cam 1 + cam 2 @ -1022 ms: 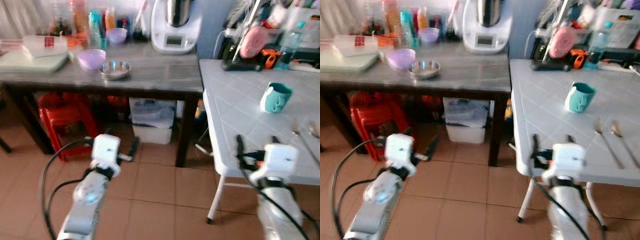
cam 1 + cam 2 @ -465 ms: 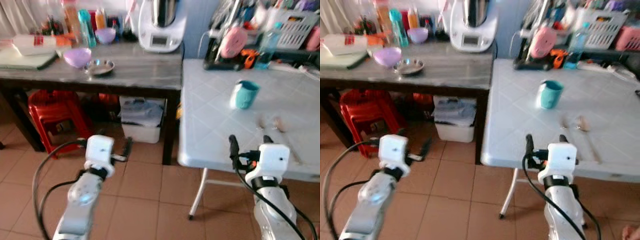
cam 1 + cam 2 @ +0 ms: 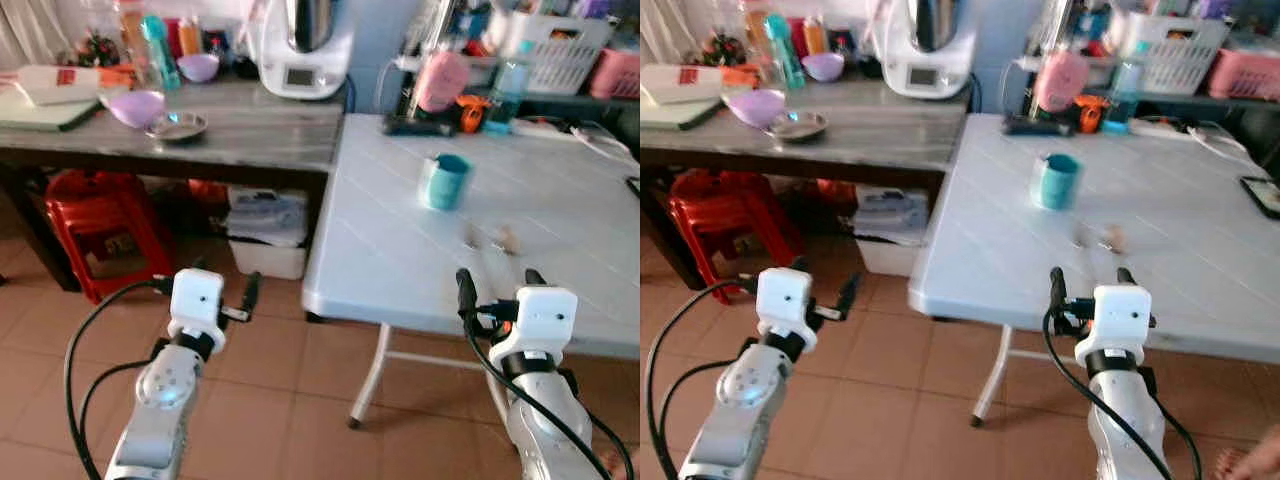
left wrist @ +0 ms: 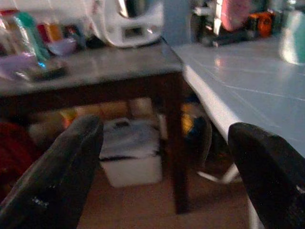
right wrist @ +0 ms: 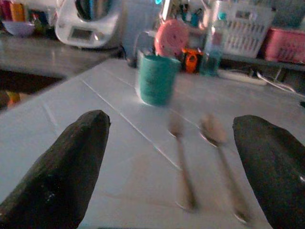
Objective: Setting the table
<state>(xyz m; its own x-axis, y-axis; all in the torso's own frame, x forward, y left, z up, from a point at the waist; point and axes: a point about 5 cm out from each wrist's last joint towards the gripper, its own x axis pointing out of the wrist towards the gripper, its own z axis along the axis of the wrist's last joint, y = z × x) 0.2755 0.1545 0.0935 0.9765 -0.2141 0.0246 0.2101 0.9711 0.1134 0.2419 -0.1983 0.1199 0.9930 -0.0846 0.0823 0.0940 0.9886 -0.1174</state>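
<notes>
Lying ahead between the right gripper's [image 5: 171, 191] spread fingers [image 5: 71, 176]: a fork and a spoon [image 5: 183, 164], teal cup [image 5: 156, 78] beyond.

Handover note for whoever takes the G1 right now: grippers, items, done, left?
Left gripper: open, empty, a little above table height, over the floor beside the white table.
Right gripper: open, empty, at the table's near edge, facing the cutlery.
Teal cup stands upright on the table; fork and spoon lie side by side just nearer the robot than the cup.
Done: nothing grasped yet.
Left: likely pick up and place the cutlery.
</notes>
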